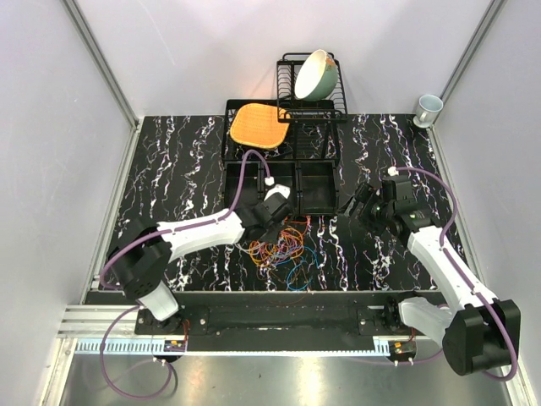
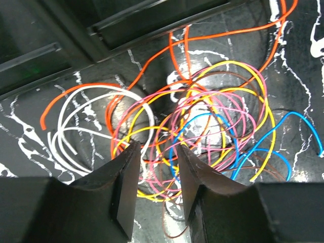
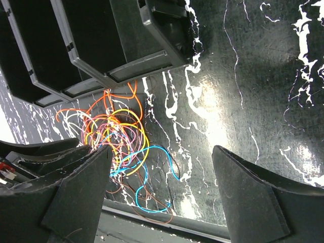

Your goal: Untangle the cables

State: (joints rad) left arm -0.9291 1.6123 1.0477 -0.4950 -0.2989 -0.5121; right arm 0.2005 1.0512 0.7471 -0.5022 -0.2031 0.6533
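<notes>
The cables (image 1: pixel 283 249) lie as one tangled heap of thin orange, yellow, pink, blue, white and brown loops on the black marbled table, near its front edge. My left gripper (image 1: pixel 270 222) hovers at the heap's back left edge. In the left wrist view the left gripper (image 2: pixel 157 167) is open with a narrow gap, low over pink and yellow loops of the cables (image 2: pixel 202 126), gripping nothing. My right gripper (image 1: pixel 353 207) is to the right of the heap and apart from it. In the right wrist view the right gripper (image 3: pixel 162 149) is wide open and empty, with the cables (image 3: pixel 116 134) to its left.
Black plastic bins (image 1: pixel 317 186) stand just behind the heap. Behind them is a wire dish rack (image 1: pixel 287 93) holding a green bowl (image 1: pixel 317 74), with an orange woven mat (image 1: pixel 256 124) on a black rack. A cup (image 1: pixel 428 107) stands at the back right corner.
</notes>
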